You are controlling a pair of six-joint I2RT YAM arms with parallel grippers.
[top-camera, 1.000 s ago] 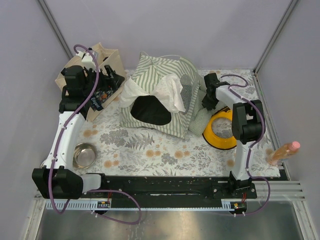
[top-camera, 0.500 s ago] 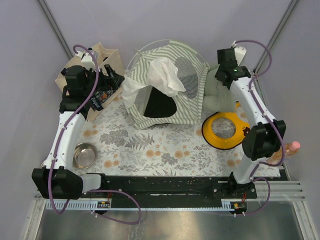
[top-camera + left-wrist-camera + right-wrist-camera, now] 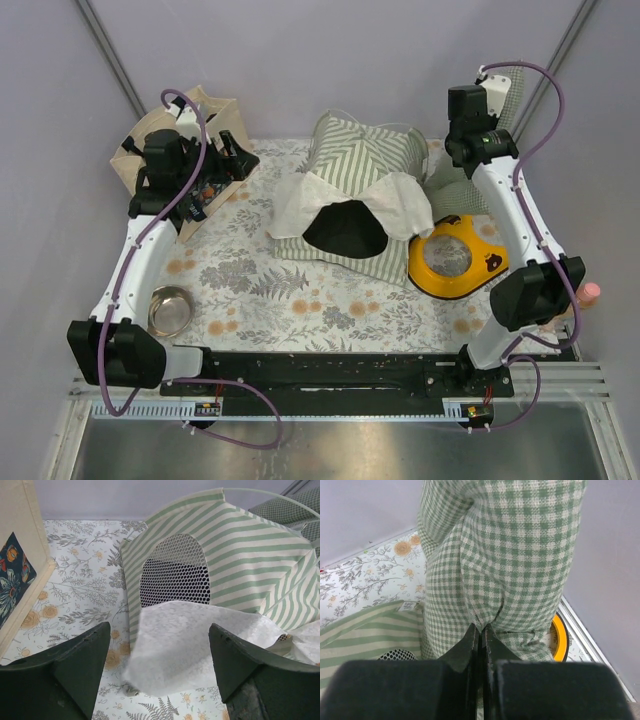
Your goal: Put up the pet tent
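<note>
Top view: the pet tent [image 3: 355,190] stands erected at centre far, doorway facing near. The step in hand appears to be furnishing it, and the next move calls for carrying the cushion [image 3: 455,188] left to the doorway. Left wrist: left gripper [image 3: 159,630] parted, empty, tent just beyond. Right wrist: right gripper [image 3: 481,630] pinches the cushion, tent lower left.

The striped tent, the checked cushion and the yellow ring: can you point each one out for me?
striped tent [image 3: 365,150], overhead view, on its striped roof.
checked cushion [image 3: 495,555], right wrist view, on the hanging checked fabric.
yellow ring [image 3: 445,287], overhead view, on its near rim.
</note>
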